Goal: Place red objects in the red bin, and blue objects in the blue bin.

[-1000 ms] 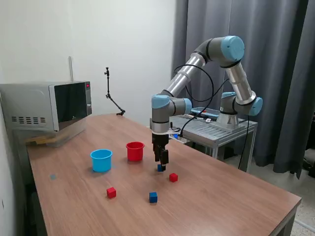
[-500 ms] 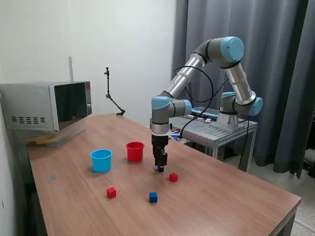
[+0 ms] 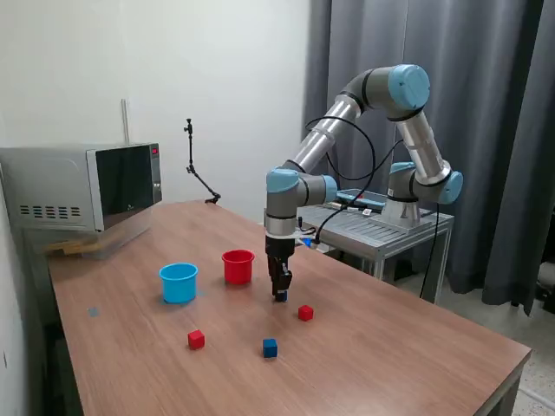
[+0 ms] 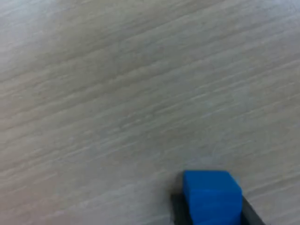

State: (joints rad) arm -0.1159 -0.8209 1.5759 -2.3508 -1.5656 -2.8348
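Fingers (image 3: 280,295) clamped on blue cube (image 4: 212,196); no legible writing.

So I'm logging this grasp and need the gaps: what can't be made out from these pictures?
- Exterior view: the gripper hides most of the blue cube; whether it clears the table is too small to tell.
- Wrist view: blurred; the blue cube and fingers are cut off by the frame edge.
- Red cup and blue cup: walls hide their insides.
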